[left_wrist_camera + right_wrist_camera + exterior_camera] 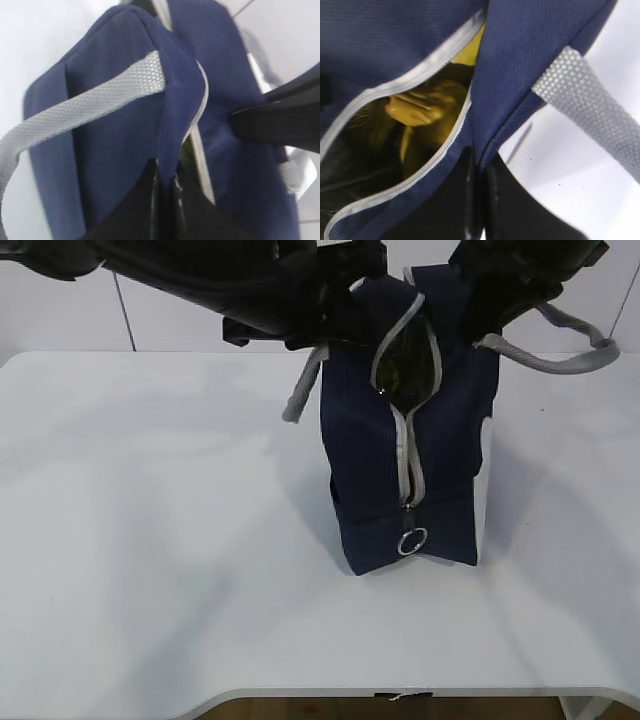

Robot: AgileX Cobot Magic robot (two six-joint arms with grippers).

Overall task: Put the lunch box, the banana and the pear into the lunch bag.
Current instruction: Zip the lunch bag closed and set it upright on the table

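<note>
The navy lunch bag (450, 460) stands upright on the table, its grey zipper partly open at the top, the ring pull (412, 541) low on the front. My left gripper (166, 177) is shut on the bag's left top edge (170, 100). My right gripper (479, 170) is shut on the right top edge (530, 55). Through the opening the right wrist view shows the yellow-orange pear (420, 107) and a strip of the yellow banana (472, 47) on the foil lining. The lunch box is hidden.
The white table (150, 540) spreads to the left and front of the bag. Grey handles hang out on the left (300, 390) and right (560, 355). The table's front edge (300, 695) lies near the bottom of the exterior view.
</note>
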